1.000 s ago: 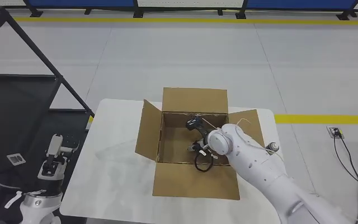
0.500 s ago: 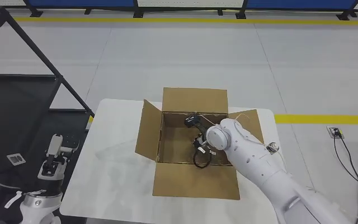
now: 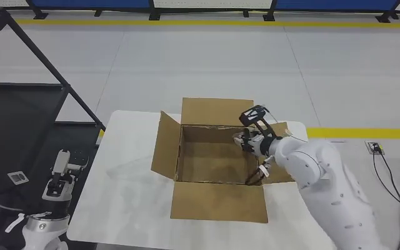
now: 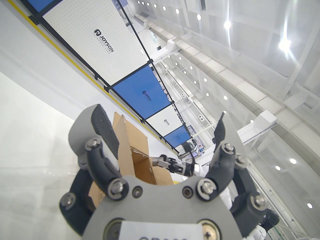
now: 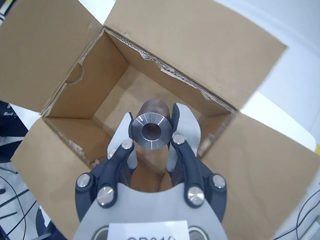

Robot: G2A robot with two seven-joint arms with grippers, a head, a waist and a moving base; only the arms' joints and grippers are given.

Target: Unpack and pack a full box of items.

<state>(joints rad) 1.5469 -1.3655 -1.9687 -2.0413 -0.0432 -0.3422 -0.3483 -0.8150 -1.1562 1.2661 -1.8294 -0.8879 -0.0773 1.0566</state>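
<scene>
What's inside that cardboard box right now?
Inside the cardboard box, bare brown floor is visible. The right claw grips a metal cylinder over it, hiding part of the floor beneath.

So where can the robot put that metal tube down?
Bare table left of the cardboard box, beyond its left flap. The box's floor looks bare too. It's crowded by the right flap, where the right gripper holds the metal cylinder.

Looks like a big factory or test hall: glossy pale floor (image 3: 206, 62) with a yellow painted line (image 3: 187, 22) along the top view's upper edge, blue and white partition panels (image 4: 140, 93) behind it, high white ceiling (image 4: 250, 58) with round lights (image 4: 227, 24).
</scene>
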